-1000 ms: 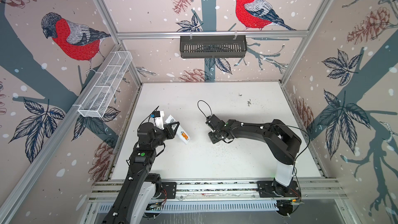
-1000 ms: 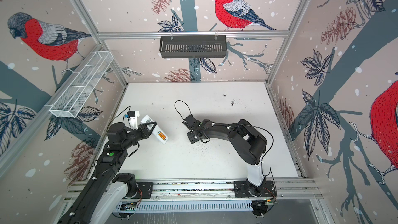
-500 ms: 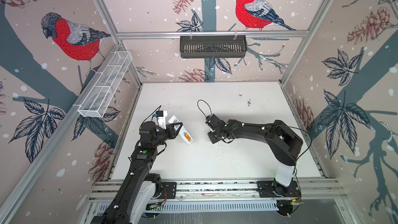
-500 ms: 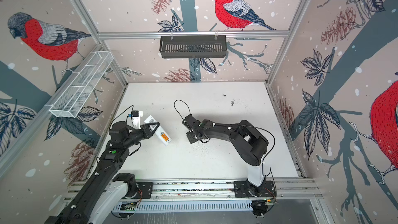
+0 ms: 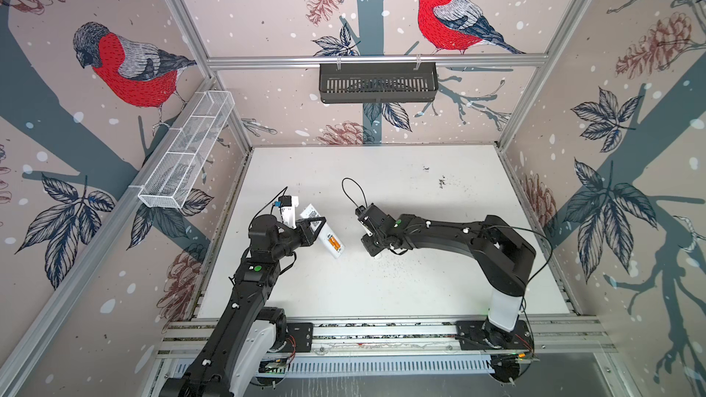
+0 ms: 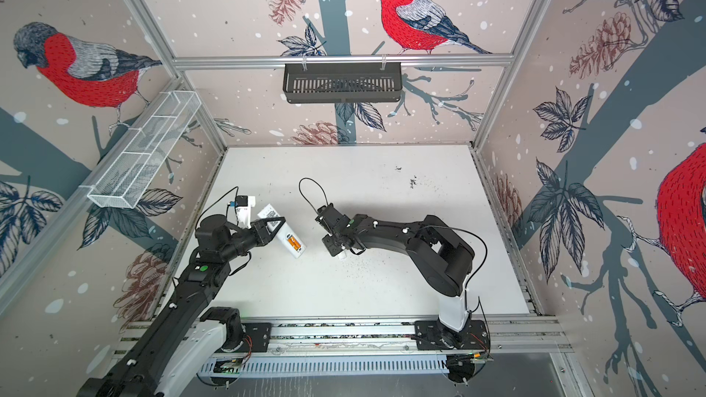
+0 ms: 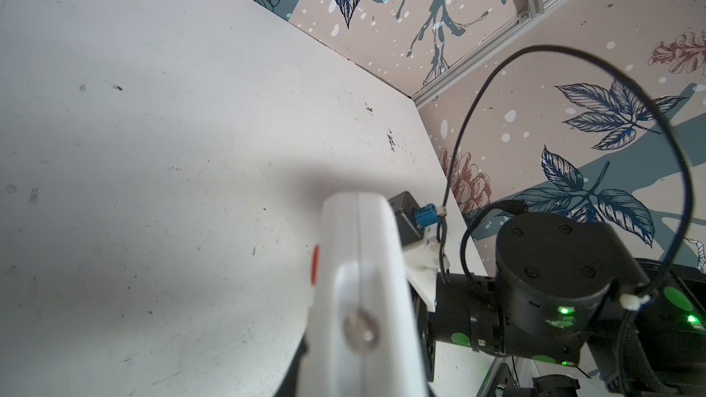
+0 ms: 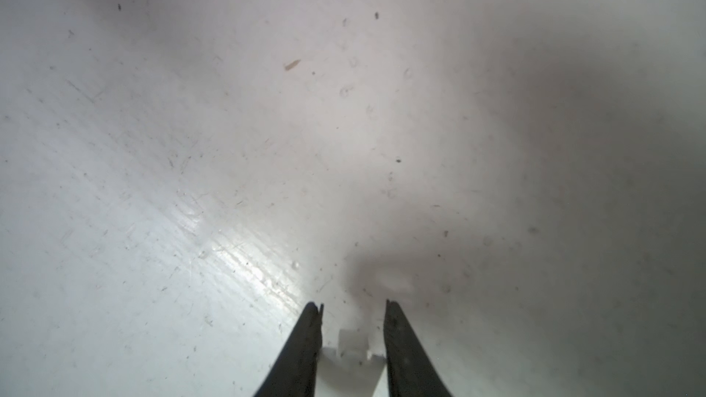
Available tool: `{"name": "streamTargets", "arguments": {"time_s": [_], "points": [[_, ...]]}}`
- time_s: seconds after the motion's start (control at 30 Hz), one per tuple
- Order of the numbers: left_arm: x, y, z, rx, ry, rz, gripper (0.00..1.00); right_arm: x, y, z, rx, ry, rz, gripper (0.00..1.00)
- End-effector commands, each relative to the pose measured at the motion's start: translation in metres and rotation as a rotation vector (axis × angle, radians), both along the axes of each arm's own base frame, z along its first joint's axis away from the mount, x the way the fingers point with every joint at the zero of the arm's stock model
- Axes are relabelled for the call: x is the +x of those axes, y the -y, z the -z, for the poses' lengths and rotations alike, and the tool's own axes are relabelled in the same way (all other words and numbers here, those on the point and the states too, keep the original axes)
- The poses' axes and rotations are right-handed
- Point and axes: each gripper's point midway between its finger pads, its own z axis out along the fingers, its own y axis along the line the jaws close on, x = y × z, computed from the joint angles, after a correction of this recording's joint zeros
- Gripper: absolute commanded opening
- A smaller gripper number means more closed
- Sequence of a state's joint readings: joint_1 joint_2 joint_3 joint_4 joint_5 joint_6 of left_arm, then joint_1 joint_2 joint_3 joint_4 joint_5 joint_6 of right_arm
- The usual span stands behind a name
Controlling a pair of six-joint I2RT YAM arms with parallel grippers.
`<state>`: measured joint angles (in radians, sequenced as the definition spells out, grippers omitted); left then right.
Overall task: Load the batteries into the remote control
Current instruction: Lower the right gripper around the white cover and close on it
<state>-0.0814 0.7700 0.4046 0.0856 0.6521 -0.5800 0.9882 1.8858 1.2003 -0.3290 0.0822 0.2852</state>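
Lena: Since a second ago our left gripper has nudged the remote control slightly toward the right gripper. What do both top views give us?

Tom: We clamp the remote control over the table, back up. The batteries lie orange in its open recess. A white wire basket hangs on the left wall and a black slotted tray on the back rail. What they hold we cannot tell.

Lena: Left wrist?

Tom: We see the remote control edge-on, with a red button on one face.

Lena: Right wrist?

Tom: Our right gripper straddles a white plastic piece. We cannot tell whether it pinches it.
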Motion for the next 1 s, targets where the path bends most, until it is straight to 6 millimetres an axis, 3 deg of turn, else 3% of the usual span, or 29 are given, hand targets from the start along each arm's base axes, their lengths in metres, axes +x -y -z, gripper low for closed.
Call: {"name": "streamTargets", "arguments": {"time_s": [0.0,0.2,0.37,0.67,0.97], "points": [[0.002,0.002,-0.01,-0.012,0.044,0.01,0.0,-0.002,-0.005,0.0,-0.017,0.016,-0.023,0.39],[0.002,0.002,-0.011,-0.012,0.045,0.008,0.0,-0.005,0.0,0.002,-0.026,0.01,0.013,0.56],[0.003,0.001,-0.01,-0.011,0.046,0.005,0.0,-0.01,0.008,0.013,-0.04,-0.025,0.031,0.57],[0.001,0.002,-0.012,-0.01,0.049,0.007,0.0,-0.012,0.005,0.02,-0.019,-0.074,0.02,0.42],[0.001,0.002,-0.012,-0.008,0.051,0.007,0.0,-0.015,0.009,0.026,-0.071,-0.073,0.041,0.39]]}}
